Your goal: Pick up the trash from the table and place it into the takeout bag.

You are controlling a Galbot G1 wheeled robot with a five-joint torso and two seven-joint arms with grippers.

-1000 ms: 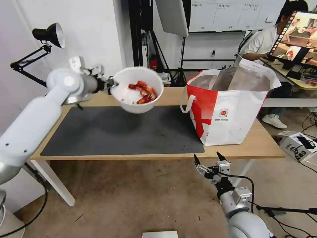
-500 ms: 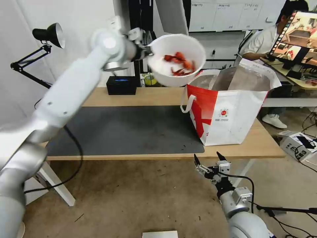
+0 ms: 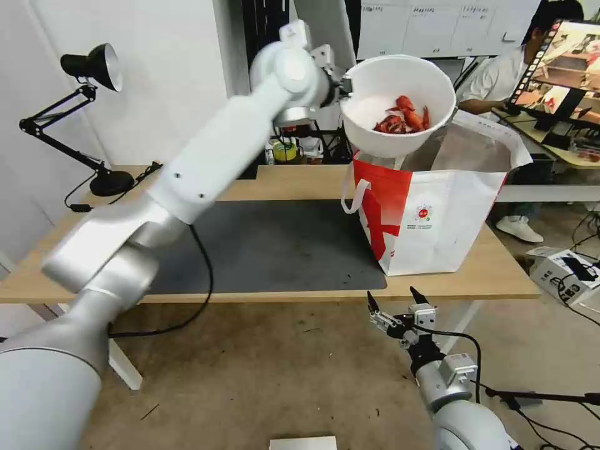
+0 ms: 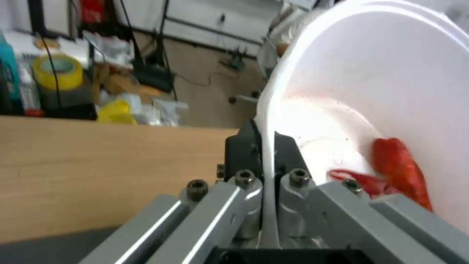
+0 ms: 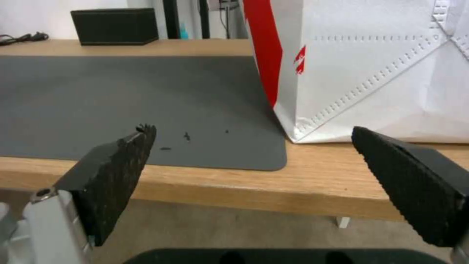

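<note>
My left gripper (image 3: 344, 87) is shut on the rim of the white round bowl (image 3: 400, 106), which holds red shells (image 3: 400, 119). It hangs tilted just above the open mouth of the white-and-red takeout bag (image 3: 431, 219) on the right of the table (image 3: 487, 275). In the left wrist view the fingers (image 4: 244, 154) pinch the bowl's thin rim (image 4: 266, 121), with red shells (image 4: 398, 168) inside. My right gripper (image 3: 394, 300) stays open, low in front of the table's front edge, its black pads (image 5: 119, 168) apart.
A dark grey mat (image 3: 275, 244) covers the table's middle, with small dark crumbs (image 5: 185, 136) near its corner. A black desk lamp (image 3: 94, 69) stands at the back left, and a black box (image 5: 115, 26) at the table's far edge. A person sits at a far desk.
My left arm has swung the bowl up and to the right, from over the mat to above the bag's opening. The right arm has not moved.
</note>
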